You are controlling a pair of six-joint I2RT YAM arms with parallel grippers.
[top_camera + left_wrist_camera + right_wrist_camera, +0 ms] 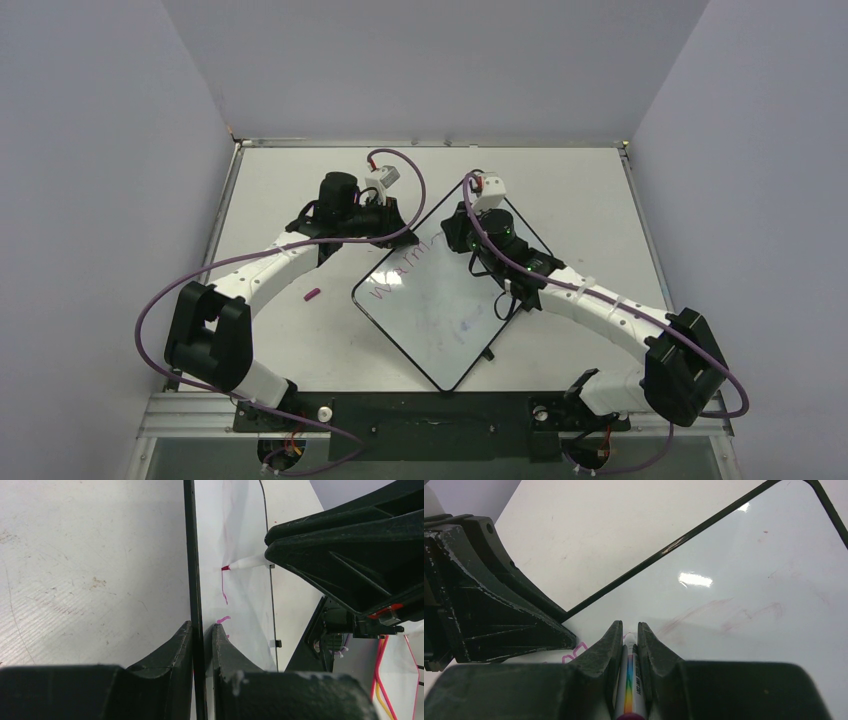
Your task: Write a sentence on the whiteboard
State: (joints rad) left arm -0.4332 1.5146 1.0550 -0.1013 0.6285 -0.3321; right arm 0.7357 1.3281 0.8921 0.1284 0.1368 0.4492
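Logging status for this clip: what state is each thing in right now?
whiteboard: held up by the left gripper, partly written
sentence: unfinished, one line showing
marker: uncapped, tip on the board
cap: off, on the table left of the whiteboard
left gripper: shut on the whiteboard's rim
right gripper: shut on the marker

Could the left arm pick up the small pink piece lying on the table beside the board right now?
Probably not yet: the left pincer is shut on the rim of the whiteboard. The pink piece lies uncovered beside that arm.
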